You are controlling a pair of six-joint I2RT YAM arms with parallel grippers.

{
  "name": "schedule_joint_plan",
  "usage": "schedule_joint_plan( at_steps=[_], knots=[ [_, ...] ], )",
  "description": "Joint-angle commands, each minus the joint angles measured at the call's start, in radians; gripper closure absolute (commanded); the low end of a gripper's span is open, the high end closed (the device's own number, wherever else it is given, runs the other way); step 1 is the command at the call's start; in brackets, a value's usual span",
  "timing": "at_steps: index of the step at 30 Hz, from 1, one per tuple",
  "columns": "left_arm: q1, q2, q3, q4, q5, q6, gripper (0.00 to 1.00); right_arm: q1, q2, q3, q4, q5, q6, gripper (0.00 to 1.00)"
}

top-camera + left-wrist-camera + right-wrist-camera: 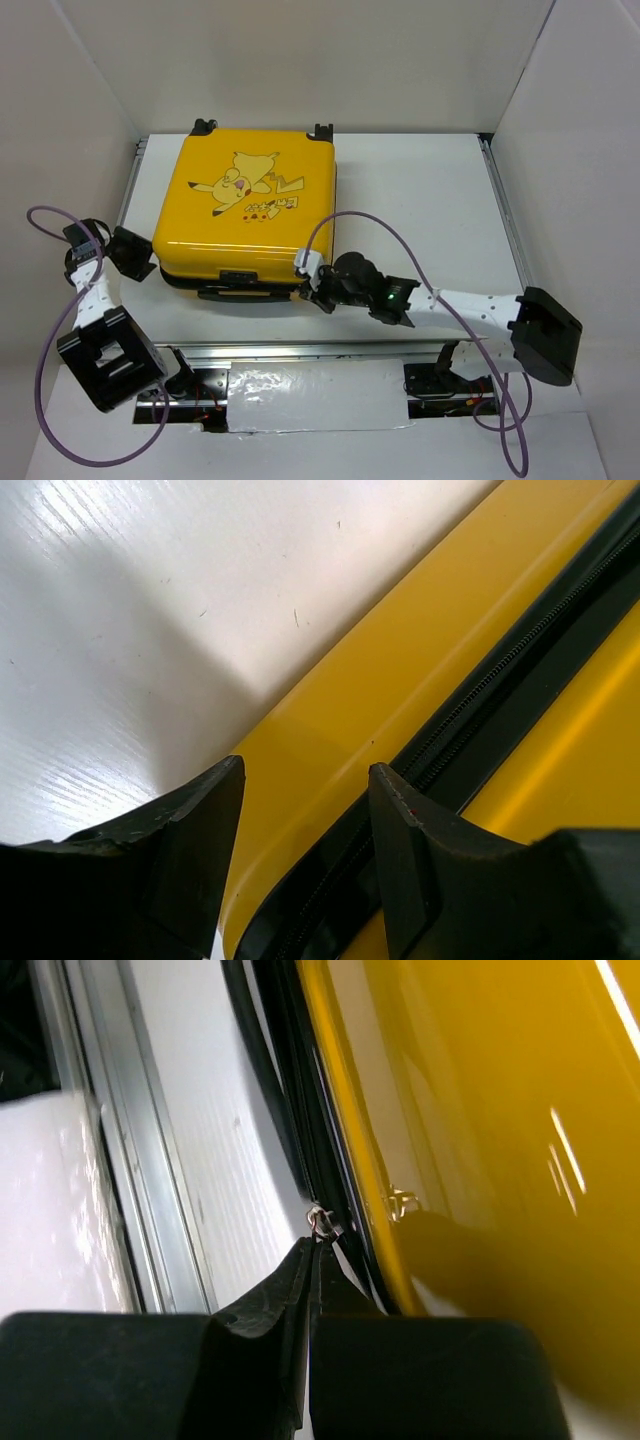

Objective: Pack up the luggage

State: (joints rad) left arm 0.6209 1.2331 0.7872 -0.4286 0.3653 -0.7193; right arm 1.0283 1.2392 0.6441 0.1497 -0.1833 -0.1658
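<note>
The yellow luggage [245, 205] lies flat and closed on the white table, Pikachu lid up, black handle at its near edge. My left gripper [133, 254] is open at its near left corner, the jaws straddling the yellow lower shell [330, 720] beside the black zipper band [500, 670]. My right gripper [306, 274] is at the near right corner, shut on the metal zipper pull [321, 1219], which sits on the black zipper line [290, 1110] under the glossy yellow shell [480, 1140].
White walls enclose the table on three sides. A metal rail [300, 350] runs along the near edge by the arm bases, and also shows in the right wrist view [110, 1140]. Purple cables [345, 222] loop over both arms.
</note>
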Motion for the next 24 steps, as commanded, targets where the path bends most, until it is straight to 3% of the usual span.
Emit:
schedule_joint_plan(
  at_steps=[1, 8, 14, 24],
  knots=[
    [-0.053, -0.047, -0.040, -0.050, 0.124, -0.005, 0.36, 0.081, 0.072, 0.132, 0.198, 0.105, 0.094, 1.00],
    [-0.180, -0.099, -0.124, -0.021, 0.159, -0.086, 0.37, 0.182, 0.239, 0.307, 0.272, 0.255, 0.130, 1.00],
    [-0.312, -0.161, -0.166, -0.022, 0.159, -0.167, 0.38, 0.213, 0.362, 0.405, 0.313, 0.281, 0.135, 1.00],
    [-0.418, -0.250, -0.169, -0.105, 0.081, -0.184, 0.35, 0.225, 0.427, 0.408, 0.403, 0.415, 0.204, 1.00]
  ],
)
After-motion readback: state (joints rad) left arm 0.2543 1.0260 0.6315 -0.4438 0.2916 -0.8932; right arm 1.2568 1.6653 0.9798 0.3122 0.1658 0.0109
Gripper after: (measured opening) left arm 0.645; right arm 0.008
